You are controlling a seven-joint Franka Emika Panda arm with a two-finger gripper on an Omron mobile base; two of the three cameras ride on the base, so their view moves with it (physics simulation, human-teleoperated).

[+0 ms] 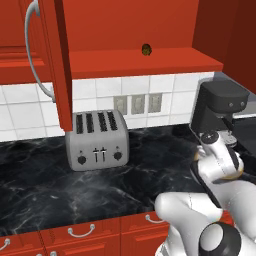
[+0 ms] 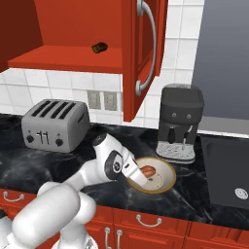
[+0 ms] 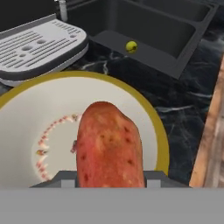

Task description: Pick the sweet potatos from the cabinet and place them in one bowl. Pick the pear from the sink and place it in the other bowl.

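My gripper [image 2: 142,175] is shut on the oblong reddish-orange sweet potato [image 2: 148,170], holding it just over the cream bowl with the tan-orange rim [image 2: 168,183]. In the hand view the tuber [image 3: 109,144] stands between the fingertips [image 3: 65,178] above the bowl's inside [image 3: 39,113]. A rounder dark brown sweet potato [image 1: 146,49] [image 2: 99,47] lies on the shelf of the open red cabinet [image 2: 73,58], whose door [image 2: 141,48] is swung out. The small yellow-green pear [image 3: 131,46] sits in the black sink [image 3: 153,30].
A silver toaster [image 1: 97,140] [image 2: 56,124] stands on the black marble counter to the left. The dark coffee machine [image 2: 180,121] [image 1: 220,107] stands right behind the bowl. The open cabinet door [image 1: 50,55] hangs over the counter. Red drawer fronts [image 2: 146,221] line the front edge.
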